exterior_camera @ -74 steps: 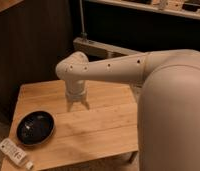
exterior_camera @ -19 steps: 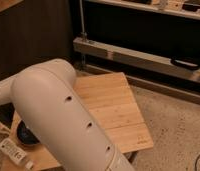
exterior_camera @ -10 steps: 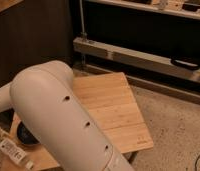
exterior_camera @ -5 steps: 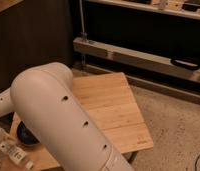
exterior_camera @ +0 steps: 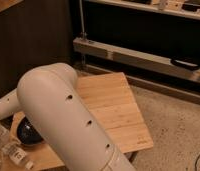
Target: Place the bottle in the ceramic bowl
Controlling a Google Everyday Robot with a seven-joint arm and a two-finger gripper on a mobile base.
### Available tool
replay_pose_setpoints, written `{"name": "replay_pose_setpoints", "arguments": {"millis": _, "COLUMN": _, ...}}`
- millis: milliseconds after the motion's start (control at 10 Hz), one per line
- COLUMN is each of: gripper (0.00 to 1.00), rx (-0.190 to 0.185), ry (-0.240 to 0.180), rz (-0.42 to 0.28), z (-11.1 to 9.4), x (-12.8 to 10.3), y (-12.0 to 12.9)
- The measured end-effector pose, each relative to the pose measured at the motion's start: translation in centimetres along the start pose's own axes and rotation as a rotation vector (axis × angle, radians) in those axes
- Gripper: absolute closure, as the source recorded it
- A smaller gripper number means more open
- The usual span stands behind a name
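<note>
The white bottle (exterior_camera: 16,155) with a dark-print label lies on its side at the front left corner of the wooden table (exterior_camera: 113,107), its cap pointing right. The glossy black ceramic bowl (exterior_camera: 27,132) sits just behind and to the right of it, partly hidden by my white arm (exterior_camera: 63,115). My gripper (exterior_camera: 1,142) is low at the left edge of the view, right over the bottle's left end. The arm fills the lower left and hides part of the table.
A dark cabinet wall stands behind the table on the left. A metal shelf rail (exterior_camera: 143,55) runs along the back right. Speckled floor (exterior_camera: 178,130) lies to the right of the table.
My arm has swung across from the table's middle to its left front corner. Over the last second it sank a little, bringing the gripper down at the bottle. Bowl and bottle lie about where they were.
</note>
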Motion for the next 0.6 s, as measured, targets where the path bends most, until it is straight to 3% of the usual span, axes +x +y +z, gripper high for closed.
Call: {"name": "replay_pose_setpoints", "arguments": {"millis": 600, "gripper": 0.35, "rx": 0.0, "ry": 0.006, "rz": -0.005, "z": 1.06, "x": -0.04, "y": -0.21}}
